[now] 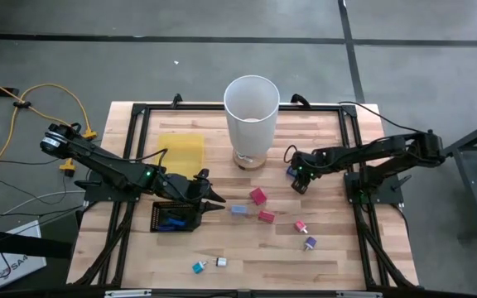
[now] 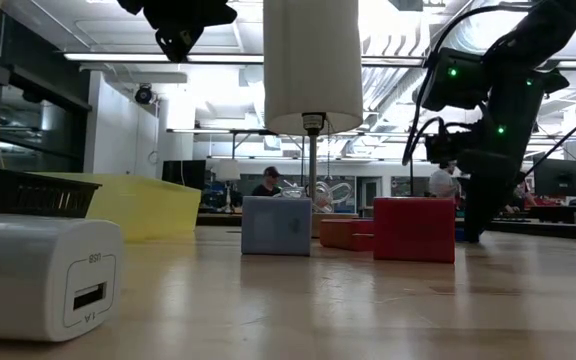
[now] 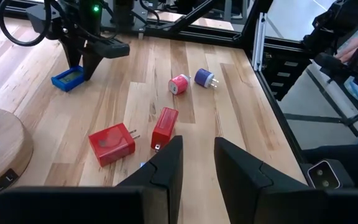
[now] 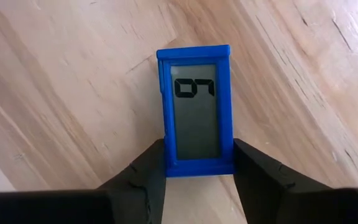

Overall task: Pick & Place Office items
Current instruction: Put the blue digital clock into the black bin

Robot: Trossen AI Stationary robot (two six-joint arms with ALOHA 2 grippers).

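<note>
Where red blocks [image 1: 258,196] lie, white lamp [image 1: 252,116] behind

My right arm reaches in from the table's right edge, elbow bent, wrist tipped down, and my right gripper [image 4: 196,171] has both dark fingers [image 4: 143,177] pressed against the sides of a small blue-framed display piece [image 4: 195,109]. My left arm stretches in from the left, its left gripper [image 3: 197,162] narrowly parted, empty, hanging well above the table.
</note>
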